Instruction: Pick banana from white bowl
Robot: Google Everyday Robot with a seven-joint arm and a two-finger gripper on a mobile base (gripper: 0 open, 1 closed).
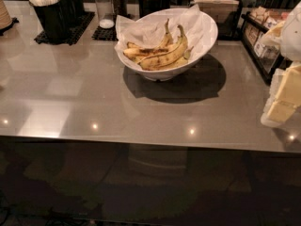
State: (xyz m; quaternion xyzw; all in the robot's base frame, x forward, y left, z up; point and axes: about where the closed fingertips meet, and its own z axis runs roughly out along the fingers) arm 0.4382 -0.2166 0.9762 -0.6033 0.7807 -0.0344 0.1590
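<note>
The white bowl (209,36) stands at the back middle of the grey counter, tilted, with crinkled white paper inside. A few yellow bananas with dark blotches lie in it; the front banana (165,56) curves across the bowl with its stem pointing up. My gripper (285,98), white with pale yellow parts, is at the right edge of the view, well above the counter. It is well to the right of the bowl and apart from it.
Black cup holders with white cutlery (49,12) stand at the back left on a black mat. Shakers (104,7) stand behind the bowl. A black wire rack with packets (261,36) is at the back right. The counter's front edge (141,142) runs across the view.
</note>
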